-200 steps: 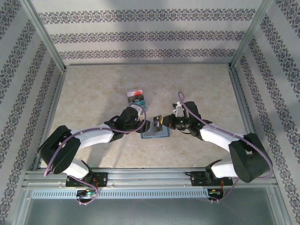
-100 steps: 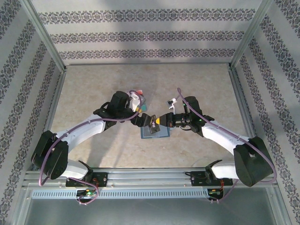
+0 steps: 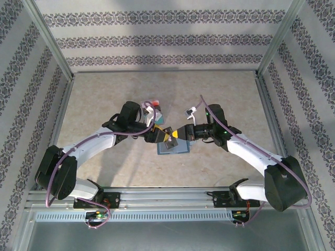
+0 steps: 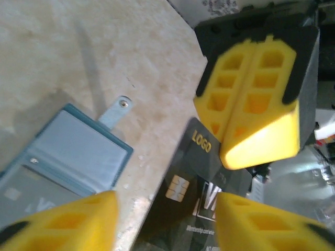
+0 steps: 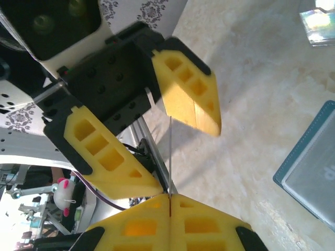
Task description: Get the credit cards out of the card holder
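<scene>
The slate-blue card holder point(image 3: 175, 148) lies open on the table, and it also shows at the left of the left wrist view point(image 4: 68, 157) and at the right edge of the right wrist view point(image 5: 314, 172). Just above it my right gripper point(image 3: 179, 132) point(image 5: 170, 201) point(image 4: 230, 141) is shut on one end of a black credit card point(image 4: 183, 198), which is seen edge-on point(image 5: 170, 151) from the right wrist. My left gripper point(image 3: 163, 135) point(image 4: 165, 219) point(image 5: 183, 154) faces it. It is open, with one finger on each side of the card's free end.
Loose credit cards point(image 3: 155, 111) lie in a small pile behind the left wrist, and one of them point(image 5: 319, 21) shows at the top right of the right wrist view. The metal frame rail point(image 3: 167, 196) runs along the near edge, and patterned walls enclose the table.
The left arm has risen. Its fingers now straddle the black card and stand closer together. The right gripper has stayed shut on the card and shifted slightly.
</scene>
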Available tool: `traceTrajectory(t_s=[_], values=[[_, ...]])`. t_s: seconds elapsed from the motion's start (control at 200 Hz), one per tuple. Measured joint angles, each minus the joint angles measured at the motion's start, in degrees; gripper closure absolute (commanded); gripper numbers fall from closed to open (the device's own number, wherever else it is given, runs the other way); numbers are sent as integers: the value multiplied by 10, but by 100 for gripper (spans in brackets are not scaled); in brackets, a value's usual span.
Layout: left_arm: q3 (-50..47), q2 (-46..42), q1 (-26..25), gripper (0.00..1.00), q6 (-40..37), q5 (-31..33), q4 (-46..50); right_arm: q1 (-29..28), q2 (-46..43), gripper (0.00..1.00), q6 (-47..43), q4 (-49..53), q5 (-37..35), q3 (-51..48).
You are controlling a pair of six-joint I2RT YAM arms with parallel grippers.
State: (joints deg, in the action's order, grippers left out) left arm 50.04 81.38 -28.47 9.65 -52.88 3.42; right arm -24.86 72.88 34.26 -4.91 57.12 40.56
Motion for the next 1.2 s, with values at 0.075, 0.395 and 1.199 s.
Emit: traceTrajectory(t_s=[0.075,0.395,1.199], values=[[-2,3,0,93,9,-20,-6,0,0,100,-1,3,-1,1],[-52,-4,0,100,68,-30,-111,7,-36,45,0,14,-45,0],[-167,-44,0,100,309,92,-466,-87,-37,54,127,-292,-245,-129]])
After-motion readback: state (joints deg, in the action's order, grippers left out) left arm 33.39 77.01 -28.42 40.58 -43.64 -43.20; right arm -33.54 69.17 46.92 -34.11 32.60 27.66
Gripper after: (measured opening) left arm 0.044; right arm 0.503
